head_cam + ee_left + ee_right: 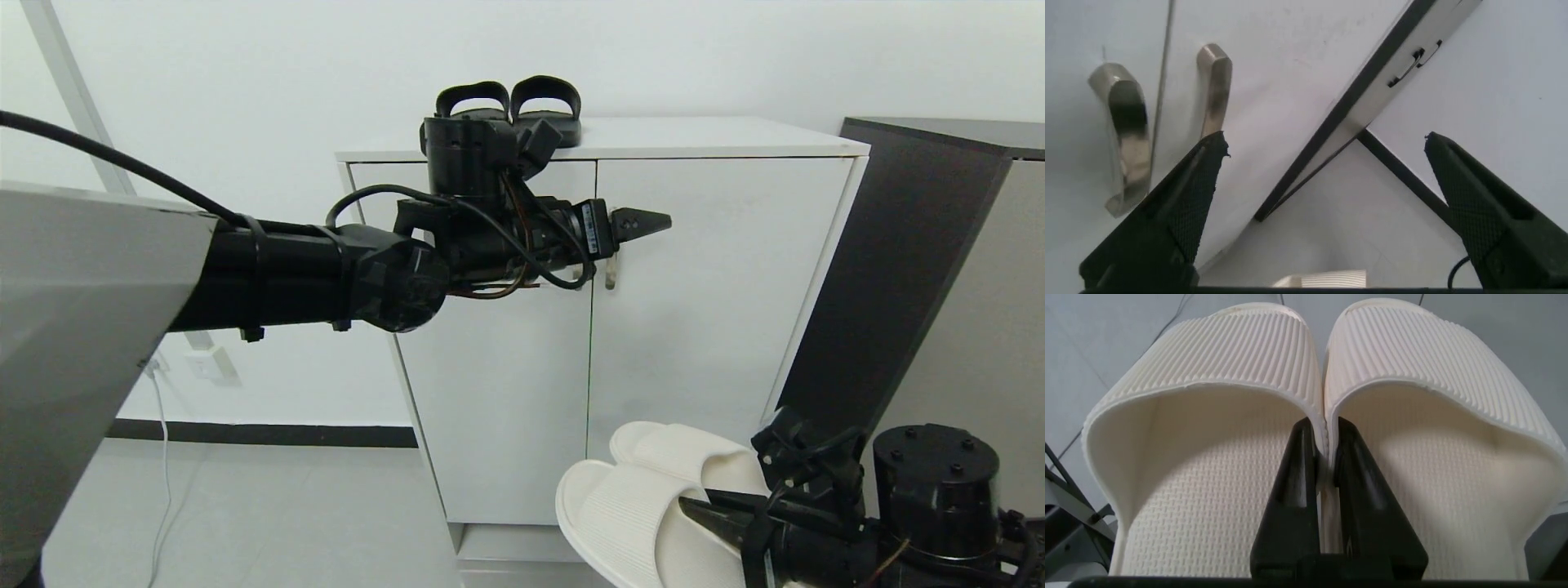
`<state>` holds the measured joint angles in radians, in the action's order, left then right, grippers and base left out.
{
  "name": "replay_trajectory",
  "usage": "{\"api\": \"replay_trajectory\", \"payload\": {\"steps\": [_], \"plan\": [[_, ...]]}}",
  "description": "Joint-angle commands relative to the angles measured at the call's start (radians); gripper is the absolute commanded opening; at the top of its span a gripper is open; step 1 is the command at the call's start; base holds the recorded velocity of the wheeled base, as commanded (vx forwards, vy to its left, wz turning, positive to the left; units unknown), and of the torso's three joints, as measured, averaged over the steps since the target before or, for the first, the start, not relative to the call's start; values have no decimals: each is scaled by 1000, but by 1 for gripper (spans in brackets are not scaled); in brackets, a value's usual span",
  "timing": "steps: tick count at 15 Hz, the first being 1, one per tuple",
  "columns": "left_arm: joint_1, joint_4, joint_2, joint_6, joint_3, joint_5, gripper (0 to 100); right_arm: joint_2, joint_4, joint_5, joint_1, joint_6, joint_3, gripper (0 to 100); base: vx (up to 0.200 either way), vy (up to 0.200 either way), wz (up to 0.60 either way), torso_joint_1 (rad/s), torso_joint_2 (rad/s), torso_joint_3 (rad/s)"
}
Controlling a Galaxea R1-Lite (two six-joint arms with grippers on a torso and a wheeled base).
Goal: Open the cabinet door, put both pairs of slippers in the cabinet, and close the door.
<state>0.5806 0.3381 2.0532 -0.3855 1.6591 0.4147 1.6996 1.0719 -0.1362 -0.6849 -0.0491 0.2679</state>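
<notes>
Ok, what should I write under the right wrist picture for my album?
The right hand pinches both white slippers together by their inner sides.

Bright, even light casts soft shadows, with sheen on the handles.

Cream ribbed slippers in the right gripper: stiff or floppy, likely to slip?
Probably stiff: the cream ribbed foam slippers hold shape though the right gripper pinches only their adjoining walls. Likely light, being foam-like. Dimpled texture should resist slipping.
</notes>
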Motion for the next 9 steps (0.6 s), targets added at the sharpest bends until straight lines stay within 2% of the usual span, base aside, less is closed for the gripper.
{"api": "replay_trajectory", "payload": {"steps": [1, 4, 6, 9], "plan": [[-2, 1, 12, 1, 7, -2, 100, 0, 0, 0, -1, 0, -1, 0, 0, 0, 0, 0, 0, 0], [-15, -27, 38, 1, 47, -4, 100, 0, 0, 0, -1, 2, 1, 0, 0, 0, 0, 0, 0, 0], [-24, -53, 68, 1, 100, -36, 100, -3, 2, 0, -1, 3, -1, 0, 0, 0, 0, 0, 0, 0], [-24, -85, 97, 1, 154, -39, 100, -3, 5, 0, -1, 8, -1, 0, 0, 0, 0, 0, 0, 0]]}}
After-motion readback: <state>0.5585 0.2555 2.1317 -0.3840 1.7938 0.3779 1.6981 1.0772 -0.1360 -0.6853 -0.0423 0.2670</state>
